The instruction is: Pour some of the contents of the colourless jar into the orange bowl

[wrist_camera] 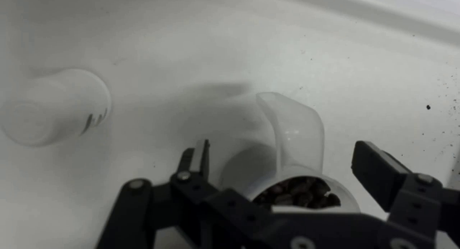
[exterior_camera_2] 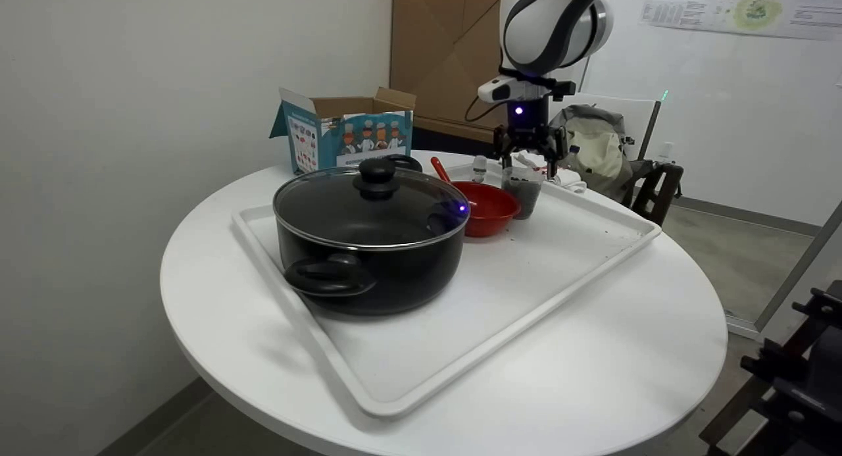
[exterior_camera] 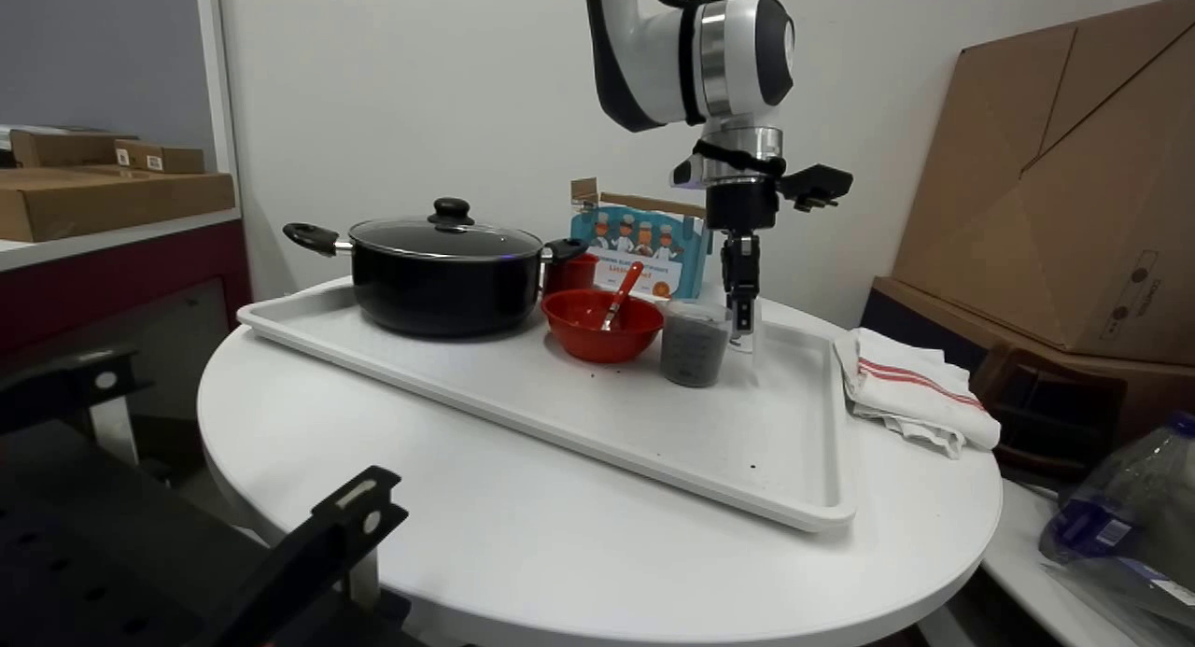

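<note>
The colourless jar (exterior_camera: 694, 348), see-through with dark contents, stands upright on the tray in both exterior views. In the wrist view its clear handle (wrist_camera: 305, 134) points up between the fingers, with dark bean-like pieces (wrist_camera: 298, 191) inside; the gripper's body covers the jar's lower part. My gripper (wrist_camera: 282, 146) is open around the handle, both fingertips apart from it. In an exterior view the gripper (exterior_camera_2: 529, 166) is right behind the jar (exterior_camera_2: 524, 196). Beside the jar sits the orange bowl (exterior_camera: 597, 341), a red-handled utensil (exterior_camera: 624, 290) leaning in it. The bowl's inside bottom is mostly hidden.
A black lidded pot (exterior_camera: 446, 288) stands beyond the bowl on the white tray (exterior_camera: 560, 418). A small clear cup (wrist_camera: 54, 109) is close to the gripper. Behind are a red cup (exterior_camera: 571, 274) and a blue box (exterior_camera: 691, 246). A folded towel (exterior_camera: 910, 390) lies outside the tray's rim.
</note>
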Controlling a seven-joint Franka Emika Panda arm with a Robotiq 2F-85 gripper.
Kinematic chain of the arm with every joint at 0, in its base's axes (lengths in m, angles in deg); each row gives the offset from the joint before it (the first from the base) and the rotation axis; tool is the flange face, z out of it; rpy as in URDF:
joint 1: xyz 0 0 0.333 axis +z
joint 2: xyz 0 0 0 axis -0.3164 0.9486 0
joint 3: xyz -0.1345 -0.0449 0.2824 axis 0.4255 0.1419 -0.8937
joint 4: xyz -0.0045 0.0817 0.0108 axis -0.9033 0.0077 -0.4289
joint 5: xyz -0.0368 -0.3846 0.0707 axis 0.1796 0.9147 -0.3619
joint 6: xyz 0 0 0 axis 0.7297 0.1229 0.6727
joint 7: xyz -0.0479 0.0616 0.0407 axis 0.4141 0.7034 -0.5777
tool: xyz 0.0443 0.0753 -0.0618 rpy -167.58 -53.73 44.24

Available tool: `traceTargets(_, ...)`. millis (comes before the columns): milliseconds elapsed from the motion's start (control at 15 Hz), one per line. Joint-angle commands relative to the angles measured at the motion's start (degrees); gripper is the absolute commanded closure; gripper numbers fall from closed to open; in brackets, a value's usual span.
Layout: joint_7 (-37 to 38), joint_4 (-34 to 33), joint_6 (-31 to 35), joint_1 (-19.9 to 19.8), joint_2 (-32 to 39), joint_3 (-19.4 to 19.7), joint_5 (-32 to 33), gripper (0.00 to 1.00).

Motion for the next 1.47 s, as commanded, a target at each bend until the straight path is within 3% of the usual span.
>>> traceTargets(0,-2.7,-0.8,0.0,-1.2,-0.6,-0.3,-2.4,0.08)
traceTargets(67,-2.8,-1.1,0.0,-1.4,-0.6,-0.2,-2.6,0.26)
traceTargets(133,-3.2,-1.3,0.0,-1.5,-0.6,-0.2,-2.7,0.29)
traceTargets(667,-6.4,-0.9,0.2,-1.8,-0.4,-0.8,-3.1,0.90)
traceTargets(1133,-6.9,-0.4,-0.6,-0.9,-1.4,-1.1,-3.0,0.87)
traceTargets(1400,-5.0,0.1,-1.1,1.5,-3.5,0.8,-0.8,0.87)
